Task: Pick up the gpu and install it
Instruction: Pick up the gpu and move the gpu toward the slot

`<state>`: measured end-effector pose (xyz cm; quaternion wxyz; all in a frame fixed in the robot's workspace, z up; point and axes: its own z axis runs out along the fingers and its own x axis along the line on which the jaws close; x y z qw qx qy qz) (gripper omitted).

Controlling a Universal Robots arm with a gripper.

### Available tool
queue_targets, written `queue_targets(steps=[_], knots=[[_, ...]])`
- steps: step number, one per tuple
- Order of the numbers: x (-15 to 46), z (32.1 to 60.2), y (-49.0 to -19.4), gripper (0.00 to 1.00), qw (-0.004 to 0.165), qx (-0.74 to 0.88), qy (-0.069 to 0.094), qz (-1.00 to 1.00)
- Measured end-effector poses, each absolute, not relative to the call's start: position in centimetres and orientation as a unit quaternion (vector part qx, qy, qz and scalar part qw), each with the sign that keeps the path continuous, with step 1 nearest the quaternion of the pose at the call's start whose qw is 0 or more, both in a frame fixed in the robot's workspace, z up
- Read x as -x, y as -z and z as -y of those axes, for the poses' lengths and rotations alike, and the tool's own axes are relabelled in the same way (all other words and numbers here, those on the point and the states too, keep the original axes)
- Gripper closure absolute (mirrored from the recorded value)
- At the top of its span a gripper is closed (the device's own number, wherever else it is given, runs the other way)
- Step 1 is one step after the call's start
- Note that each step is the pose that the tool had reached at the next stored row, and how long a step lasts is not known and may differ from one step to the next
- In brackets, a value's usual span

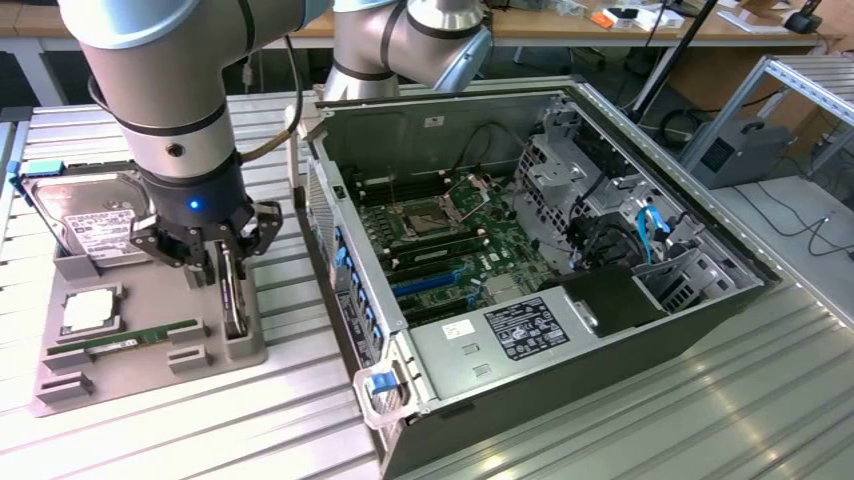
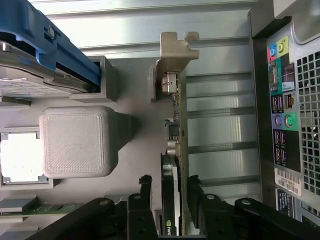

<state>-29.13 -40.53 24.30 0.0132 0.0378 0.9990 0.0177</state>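
the gpu point(image 1: 239, 305) stood on edge in a slot of the grey holder point(image 1: 147, 365), lower left of the exterior view. it looked thin, stiff, light and probably fragile, best pinched across its flat faces near the top edge. the hand point(image 2: 169, 184) straddled it, fingers apart, not yet clamped. a hard drive point(image 1: 94, 215) and a memory stick point(image 1: 127, 338) sat close by, and the open case point(image 1: 534, 250) stood to the right on the desk point(image 1: 267, 430).

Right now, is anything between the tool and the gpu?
Nothing visible. The tool straddles the gpu, which stands on edge in the gray holder tray, with one finger on each side. The gray block beside it sits clear of the fingers.
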Motion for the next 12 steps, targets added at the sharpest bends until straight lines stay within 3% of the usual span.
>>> queue_targets(steps=[1, 2, 3, 12], knots=[[29.13, 40.53, -24.30, 0.60, 0.013, -0.038, -0.018, -0.999], [29.13, 40.53, -24.30, 0.72, 0.013, -0.038, -0.018, -0.999], [29.13, 40.53, -24.30, 0.73, 0.013, -0.038, -0.018, -0.999], [29.13, 40.53, -24.30, 0.73, 0.013, -0.038, -0.018, -0.999]])
